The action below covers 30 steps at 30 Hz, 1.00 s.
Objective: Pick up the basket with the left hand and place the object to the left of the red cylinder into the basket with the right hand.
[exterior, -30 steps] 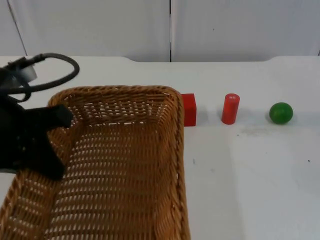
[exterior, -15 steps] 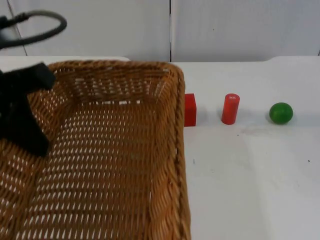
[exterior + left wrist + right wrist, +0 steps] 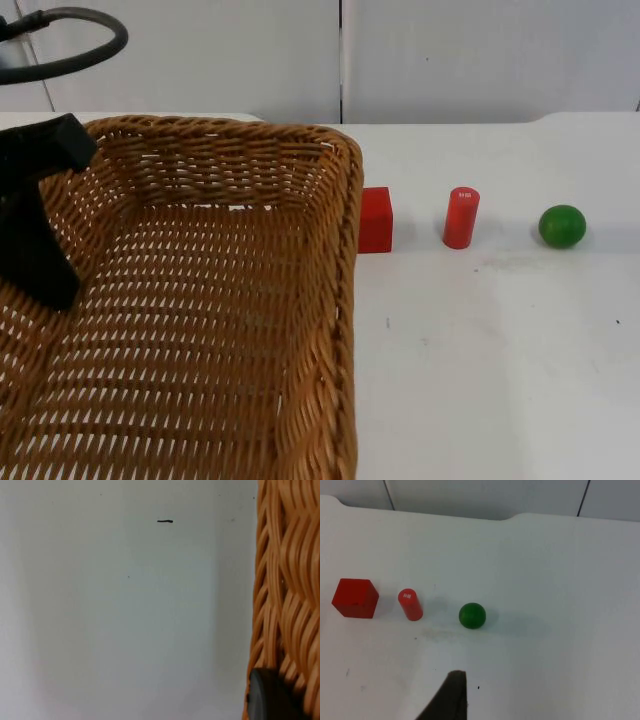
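Since the preceding views, the wicker basket (image 3: 200, 310) has risen toward the fixed camera, its right rim still partly covering the red cube (image 3: 375, 219). Raised thus, the basket hangs off the white table (image 3: 500, 340), its open mouth upward to receive an object. Left gripper (image 3: 40, 215), at the basket's left wall, is clenched on the woven rim (image 3: 285, 595) (its wrist view shows a black fingertip pressed against the weave, with bare table beyond), which is what keeps the basket aloft. Right gripper (image 3: 451, 700) waits above the near table, looking toward the row of objects; whether its fingers are parted cannot be told. Along the row stand the cube, the red cylinder (image 3: 460, 217) and the green ball (image 3: 561, 226), each apart from its neighbour. Being left of the cylinder, the cube is judged the object to be fetched, and remains untouched.
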{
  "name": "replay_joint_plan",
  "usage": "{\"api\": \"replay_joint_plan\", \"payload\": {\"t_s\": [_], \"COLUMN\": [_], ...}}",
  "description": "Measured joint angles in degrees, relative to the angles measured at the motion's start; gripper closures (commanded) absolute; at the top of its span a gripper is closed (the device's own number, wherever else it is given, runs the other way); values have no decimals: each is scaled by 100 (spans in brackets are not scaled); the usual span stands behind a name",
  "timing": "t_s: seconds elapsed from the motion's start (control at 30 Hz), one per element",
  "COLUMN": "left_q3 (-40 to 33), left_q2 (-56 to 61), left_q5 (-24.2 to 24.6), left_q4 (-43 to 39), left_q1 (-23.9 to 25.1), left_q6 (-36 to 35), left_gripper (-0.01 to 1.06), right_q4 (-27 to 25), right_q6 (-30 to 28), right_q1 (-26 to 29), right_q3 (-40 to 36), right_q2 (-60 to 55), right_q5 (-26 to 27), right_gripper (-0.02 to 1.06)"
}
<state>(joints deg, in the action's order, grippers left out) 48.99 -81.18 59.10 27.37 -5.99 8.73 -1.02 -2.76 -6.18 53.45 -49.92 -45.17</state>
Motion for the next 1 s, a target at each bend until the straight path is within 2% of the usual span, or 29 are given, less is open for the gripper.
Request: {"api": "replay_joint_plan", "payload": {"t_s": [0.2,0.63,1.0], "left_q3": [0,0,0], "left_q2": [0,0,0], "left_q5": [0,0,0], "left_q4": [26,58,58], "left_q1": [0,0,0], "left_q6": [0,0,0], "left_gripper": [105,105,105], "right_q4": [-11,-47,-118], "right_q6": [-19,18,-21], "right_q1": [0,0,0], "right_q3": [74,911,1568], "right_q2": [0,-22,-870], "right_q5": [-41,244,125], "right_gripper": [-1,-1,-1]}}
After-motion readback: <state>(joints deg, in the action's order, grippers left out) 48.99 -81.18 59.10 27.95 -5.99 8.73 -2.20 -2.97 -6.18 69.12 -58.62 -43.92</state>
